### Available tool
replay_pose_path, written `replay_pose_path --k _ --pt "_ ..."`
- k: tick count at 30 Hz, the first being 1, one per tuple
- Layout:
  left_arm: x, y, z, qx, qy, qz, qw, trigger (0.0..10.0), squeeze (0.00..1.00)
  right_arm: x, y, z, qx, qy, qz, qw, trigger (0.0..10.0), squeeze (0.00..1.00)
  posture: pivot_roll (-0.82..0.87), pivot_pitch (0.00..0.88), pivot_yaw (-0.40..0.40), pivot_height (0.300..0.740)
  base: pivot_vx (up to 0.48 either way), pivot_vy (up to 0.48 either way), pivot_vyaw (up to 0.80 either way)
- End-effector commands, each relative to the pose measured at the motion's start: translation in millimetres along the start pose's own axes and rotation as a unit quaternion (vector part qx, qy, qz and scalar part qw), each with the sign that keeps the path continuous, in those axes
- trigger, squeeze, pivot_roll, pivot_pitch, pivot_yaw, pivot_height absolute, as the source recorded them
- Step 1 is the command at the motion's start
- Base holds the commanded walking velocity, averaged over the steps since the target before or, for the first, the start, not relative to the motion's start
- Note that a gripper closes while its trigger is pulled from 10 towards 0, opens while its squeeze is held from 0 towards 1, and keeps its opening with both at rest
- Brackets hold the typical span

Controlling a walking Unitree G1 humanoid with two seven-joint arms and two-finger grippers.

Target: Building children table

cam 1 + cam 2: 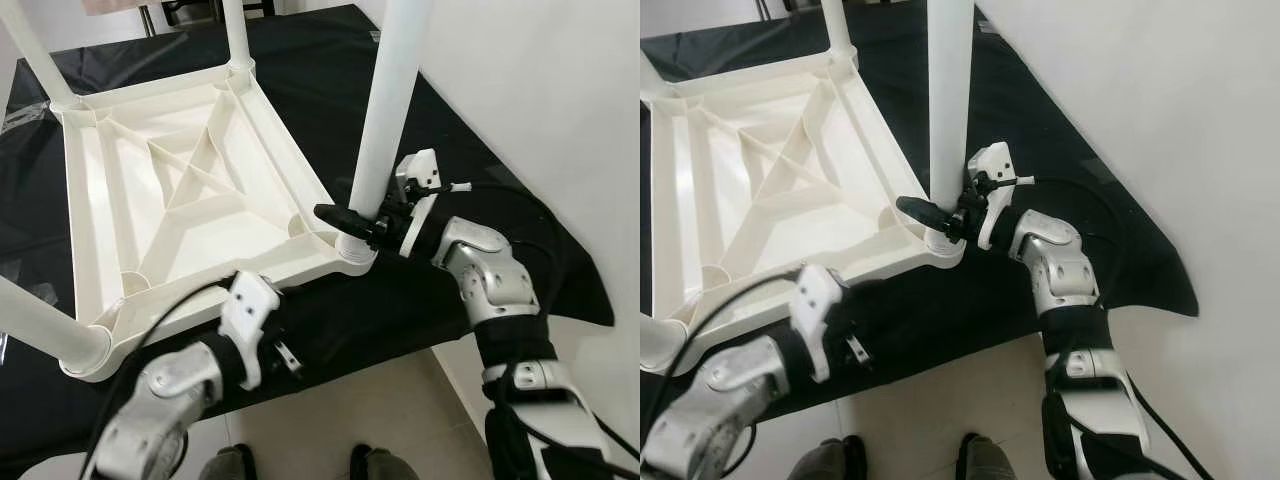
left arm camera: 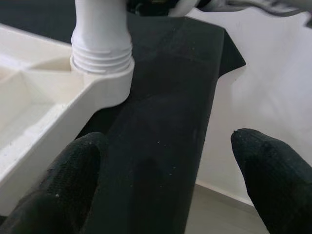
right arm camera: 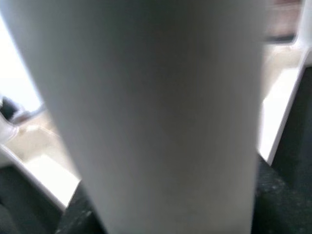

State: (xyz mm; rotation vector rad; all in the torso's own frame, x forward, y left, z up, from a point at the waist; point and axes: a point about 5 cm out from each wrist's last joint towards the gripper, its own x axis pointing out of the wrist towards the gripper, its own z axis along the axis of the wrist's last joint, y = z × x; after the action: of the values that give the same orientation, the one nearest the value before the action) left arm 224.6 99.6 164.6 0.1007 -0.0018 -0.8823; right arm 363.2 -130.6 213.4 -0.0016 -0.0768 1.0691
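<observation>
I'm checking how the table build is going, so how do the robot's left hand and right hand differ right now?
The right hand is closed around the upright white plastic table leg just above its corner socket; the left hand is open and holds nothing. The right hand is at the right corner of the upturned white plastic tabletop; the left hand hovers by the tabletop's near edge, over the black cloth. Both have two long black fingers.

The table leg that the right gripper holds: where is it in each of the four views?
Left eye view: table leg, upper middle-right, upright.
Right eye view: top centre.
Left wrist view: upper left, threaded base.
Right wrist view: blurred, close, across the middle.
Shared landmark: the corner socket of the tabletop.
</observation>
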Motion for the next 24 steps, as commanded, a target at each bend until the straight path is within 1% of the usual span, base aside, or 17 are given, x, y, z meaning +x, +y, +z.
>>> replay_pose_path --k 1,6,8,10,12,13,14,15,16,17,18,19,21,22,23,24 --pt "-4.0 -3.9 -2 0.014 0.003 0.009 1.000 10.0 0.00 1.0 -3.0 -4 0.020 -0.008 0.022 1.000 0.0 0.00 0.09 0.128 -0.036 0.740 0.000 0.000 0.00" --pt "-6.6 -9.1 -6 0.004 0.004 0.008 1.000 10.0 0.00 0.3 -7.1 -7 0.026 -0.004 0.032 0.999 0.0 0.00 0.09 0.110 -0.038 0.740 0.000 0.000 0.00" --pt "-9.3 -10.6 -11 -0.005 0.004 0.028 1.000 10.0 0.00 -1.6 -10.8 -9 0.025 -0.001 0.020 0.999 0.0 0.00 0.09 0.095 -0.045 0.740 0.000 0.000 0.00" --pt "-9.7 -11.1 -12 -0.008 0.004 0.034 0.999 10.0 0.00 -2.5 -11.9 -9 0.025 0.000 0.017 1.000 0.0 0.00 0.09 0.094 -0.048 0.740 0.000 0.000 0.00" --pt "-8.4 -11.1 -14 -0.009 0.001 0.051 0.999 10.0 0.00 -6.8 -13.9 -13 0.009 0.011 -0.005 1.000 0.0 0.00 0.07 0.108 -0.055 0.740 0.000 0.000 0.00" --pt "-8.4 -11.1 -14 -0.009 0.001 0.051 0.999 10.0 0.00 -6.8 -13.9 -13 0.009 0.011 -0.005 1.000 0.0 0.00 0.07 0.108 -0.055 0.740 0.000 0.000 0.00" --pt "-7.6 -10.5 -14 -0.007 0.001 0.060 0.998 10.0 0.00 -8.6 -15.5 -15 -0.002 0.017 -0.023 1.000 0.0 0.00 0.07 0.108 -0.055 0.740 0.000 0.000 0.00" --pt "-7.1 -8.5 -15 -0.008 0.002 0.074 0.997 10.0 0.00 -10.5 -16.3 -20 -0.010 0.027 -0.063 0.998 0.0 0.00 0.06 0.123 -0.059 0.740 0.000 0.000 0.00" --pt "-6.9 -7.0 -16 -0.009 0.002 0.083 0.997 10.0 0.00 -11.6 -16.7 -23 -0.014 0.033 -0.090 0.995 0.0 0.00 0.06 0.123 -0.059 0.740 0.000 0.000 0.00" --pt "-6.9 -7.0 -16 -0.009 0.002 0.083 0.997 10.0 0.00 -11.6 -16.7 -23 -0.014 0.033 -0.090 0.995 0.0 0.00 0.06 0.123 -0.059 0.740 0.000 0.000 0.00" --pt "-7.6 -5.1 -17 -0.011 0.002 0.096 0.995 10.0 0.00 -14.3 -15.6 -31 -0.023 0.052 -0.162 0.985 0.0 0.00 0.05 0.136 -0.066 0.740 0.000 0.000 0.00" --pt "-10.9 -5.5 -19 -0.013 0.006 0.108 0.994 10.0 0.00 -23.9 -8.8 -44 -0.037 0.086 -0.299 0.950 0.0 0.00 0.03 0.159 -0.075 0.740 0.000 0.000 0.00" --pt "-10.9 -5.5 -19 -0.013 0.006 0.108 0.994 10.0 0.00 -23.9 -8.8 -44 -0.037 0.086 -0.299 0.950 0.0 0.00 0.03 0.159 -0.075 0.740 0.000 0.000 0.00" --pt "-13.3 -6.2 -21 -0.014 0.008 0.115 0.993 10.0 0.00 -36.4 -3.2 -51 -0.050 0.107 -0.398 0.910 0.0 0.00 0.03 0.159 -0.075 0.740 0.000 0.000 0.00" --pt "-15.7 -5.2 -26 -0.024 0.013 0.128 0.991 10.0 0.00 -31.9 35.4 -66 -0.031 0.107 -0.420 0.901 0.0 0.00 0.01 0.183 -0.050 0.740 0.000 0.000 0.00" --pt "-15.7 -5.2 -26 -0.024 0.013 0.128 0.991 10.0 0.00 -31.9 35.4 -66 -0.031 0.107 -0.420 0.901 0.0 0.00 0.01 0.183 -0.050 0.740 0.000 0.000 0.00"
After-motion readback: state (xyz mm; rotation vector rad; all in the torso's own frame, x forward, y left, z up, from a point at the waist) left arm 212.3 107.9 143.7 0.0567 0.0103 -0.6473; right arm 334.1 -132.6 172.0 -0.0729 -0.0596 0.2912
